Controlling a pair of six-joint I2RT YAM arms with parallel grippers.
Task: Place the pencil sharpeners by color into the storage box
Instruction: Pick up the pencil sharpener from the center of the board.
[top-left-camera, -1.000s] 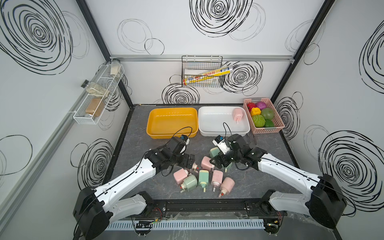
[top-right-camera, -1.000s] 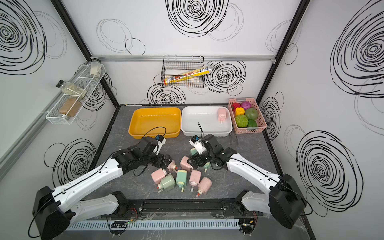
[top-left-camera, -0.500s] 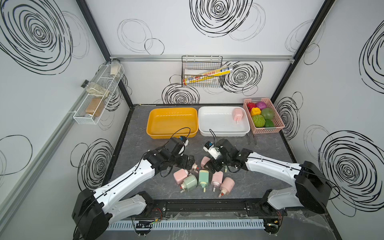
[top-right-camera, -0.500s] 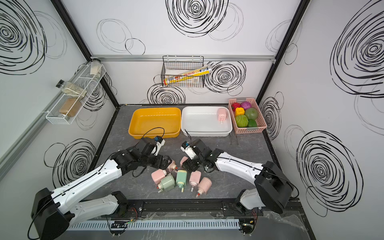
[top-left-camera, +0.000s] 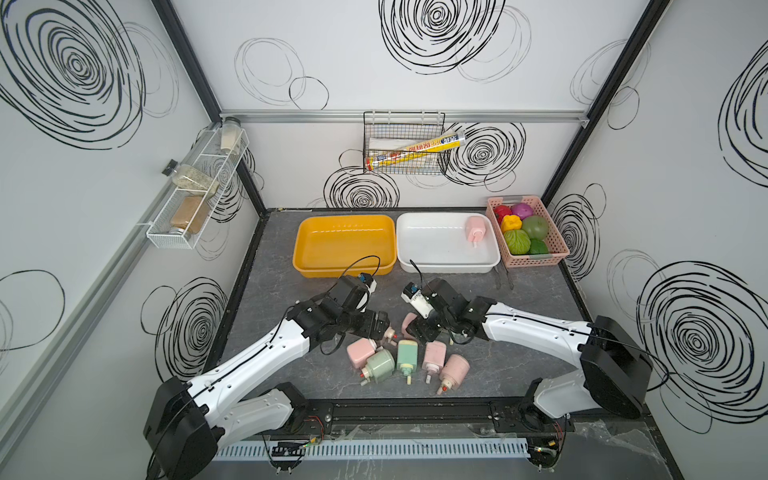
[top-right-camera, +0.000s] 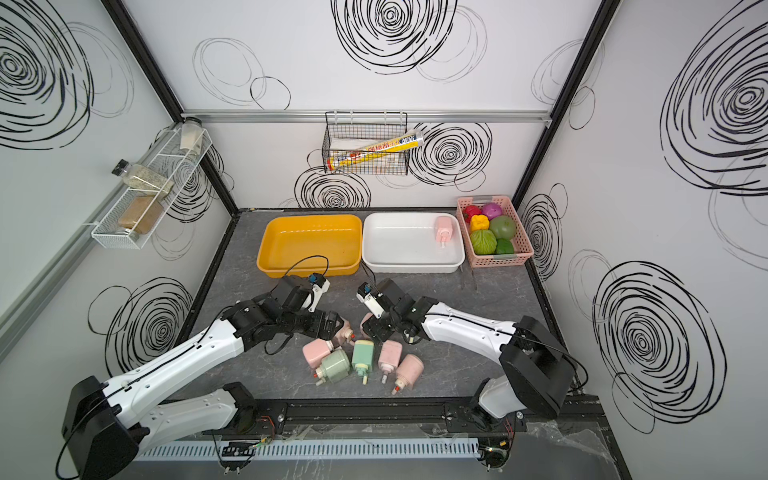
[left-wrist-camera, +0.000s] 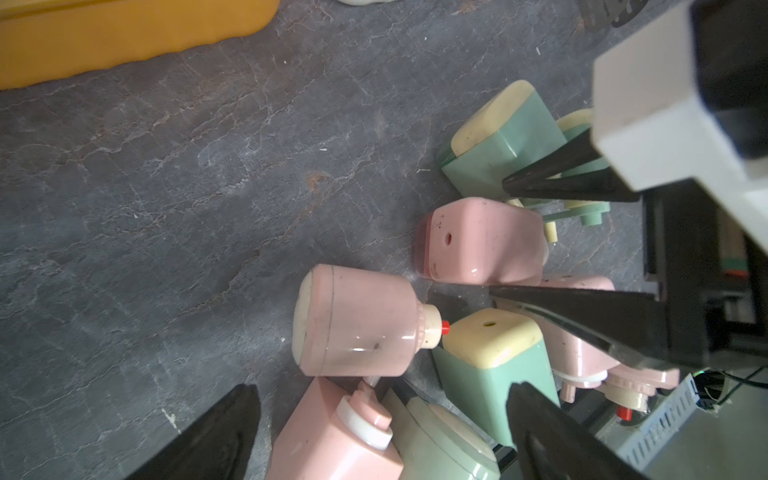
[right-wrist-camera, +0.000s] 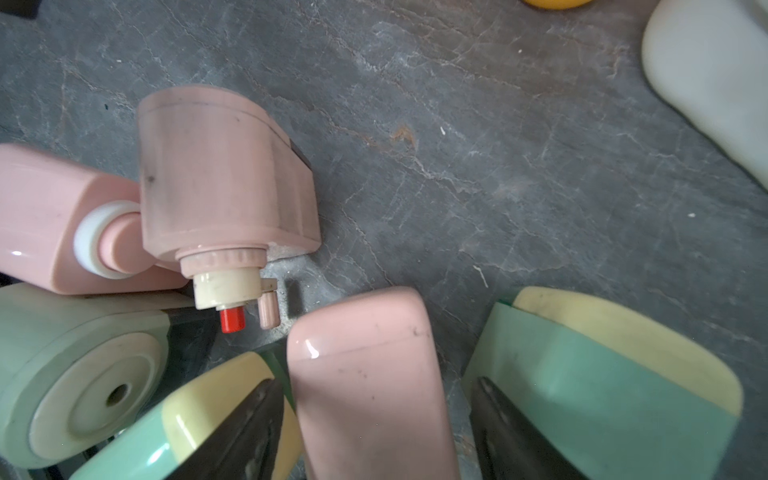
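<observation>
Several pink and mint green pencil sharpeners lie in a cluster (top-left-camera: 406, 353) at the front of the table. One pink sharpener (top-left-camera: 475, 228) (top-right-camera: 444, 226) lies in the white storage box (top-left-camera: 449, 266); the yellow storage box (top-left-camera: 344, 272) holds nothing. My right gripper (top-left-camera: 417, 332) (right-wrist-camera: 374, 432) stands open astride a pink sharpener (right-wrist-camera: 365, 386) (left-wrist-camera: 482, 241), with a slim gap at one finger. Green sharpeners (right-wrist-camera: 602, 374) flank it. My left gripper (top-left-camera: 380, 328) (left-wrist-camera: 386, 440) is wide open above a pink sharpener (left-wrist-camera: 332, 436) and a pale green one (left-wrist-camera: 440, 440).
A pink basket (top-left-camera: 528, 259) of toy fruits and vegetables stands right of the white box. A wire basket (top-left-camera: 405, 145) with a tube hangs on the back wall. A rack of jars (top-left-camera: 195, 195) is on the left wall. Both arms meet over the cluster.
My right gripper has moved left into the cluster, come down around a pink sharpener, and its jaws have narrowed. The left arm has barely moved.
</observation>
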